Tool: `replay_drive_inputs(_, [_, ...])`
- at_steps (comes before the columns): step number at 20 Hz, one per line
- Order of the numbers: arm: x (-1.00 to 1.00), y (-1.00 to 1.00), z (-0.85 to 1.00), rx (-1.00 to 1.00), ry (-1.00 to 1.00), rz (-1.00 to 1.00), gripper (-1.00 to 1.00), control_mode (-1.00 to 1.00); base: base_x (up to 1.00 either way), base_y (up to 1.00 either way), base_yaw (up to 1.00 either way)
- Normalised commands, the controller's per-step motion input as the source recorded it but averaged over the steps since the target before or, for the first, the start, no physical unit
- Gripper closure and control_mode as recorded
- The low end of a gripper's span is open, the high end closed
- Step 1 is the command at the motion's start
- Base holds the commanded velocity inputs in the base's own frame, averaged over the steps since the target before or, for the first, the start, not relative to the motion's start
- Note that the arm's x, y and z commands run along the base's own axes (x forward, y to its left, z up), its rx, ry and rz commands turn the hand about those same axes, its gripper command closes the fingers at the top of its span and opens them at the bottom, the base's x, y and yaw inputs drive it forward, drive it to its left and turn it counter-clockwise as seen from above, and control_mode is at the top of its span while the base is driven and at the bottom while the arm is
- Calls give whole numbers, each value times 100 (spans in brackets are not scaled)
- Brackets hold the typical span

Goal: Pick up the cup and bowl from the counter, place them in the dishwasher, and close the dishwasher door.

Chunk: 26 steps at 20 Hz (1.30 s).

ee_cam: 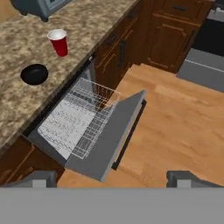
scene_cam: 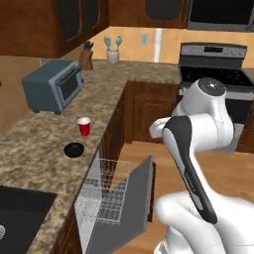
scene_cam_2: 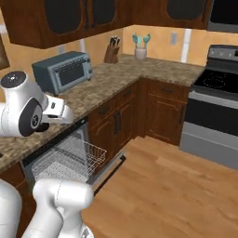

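Note:
The red cup (scene_cam: 84, 127) (ee_cam: 58, 42) stands upright on the speckled counter (scene_cam: 39, 134) (ee_cam: 26, 39). The black bowl (scene_cam: 74, 150) (ee_cam: 34, 74) sits just in front of it, nearer the sink. Below them the dishwasher (scene_cam: 104, 191) (scene_cam_2: 69, 158) (ee_cam: 81, 118) has its white wire rack pulled out. The dishwasher door (scene_cam: 126, 208) (ee_cam: 109, 140) hangs folded down, with its black bar handle (ee_cam: 129, 133) along the outer edge. My gripper (ee_cam: 113, 181) hovers high above the door and floor, open, with nothing between its fingers, well away from cup and bowl.
A grey toaster oven (scene_cam: 53, 85) (scene_cam_2: 62, 70) stands further back on the counter, with a knife block (scene_cam: 86, 57) and a utensil holder (scene_cam: 112, 52) in the corner. The oven range (scene_cam: 213, 64) (scene_cam_2: 214, 107) is to the right. A dark sink (scene_cam: 17, 213) lies near left. Wooden floor (ee_cam: 175, 113) spreads beside the door.

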Motion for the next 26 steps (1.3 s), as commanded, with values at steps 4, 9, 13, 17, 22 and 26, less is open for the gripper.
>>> replay_drive_inputs(4, [0,0,0,0,0,0,-100,100,-73,11,-54])
replay_drive_inputs(9, [0,0,0,0,0,0,-100,100,-12,85,-17])
replay_drive_inputs(13, [0,0,0,0,0,0,-100,100,50,69,0])
replay_drive_inputs(17, [0,0,0,0,0,0,-100,100,43,30,24])
replay_drive_inputs(22, [0,0,0,0,0,0,-100,100,2,1,39])
replay_drive_inputs(26, [0,0,0,0,0,0,-100,100,3,-15,34])
